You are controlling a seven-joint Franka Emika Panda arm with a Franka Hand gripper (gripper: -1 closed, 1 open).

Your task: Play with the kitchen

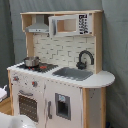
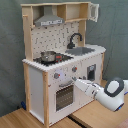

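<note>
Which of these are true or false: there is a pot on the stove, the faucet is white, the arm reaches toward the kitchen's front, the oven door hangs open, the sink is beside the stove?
1. A pot sits on the stove. True.
2. The faucet is white. False: it is black.
3. The arm reaches toward the front of the kitchen. True: in the second exterior view its tip is near the knobs above the oven door.
4. The oven door hangs open. False: it is shut in both exterior views.
5. The sink lies beside the stove. True.
</note>
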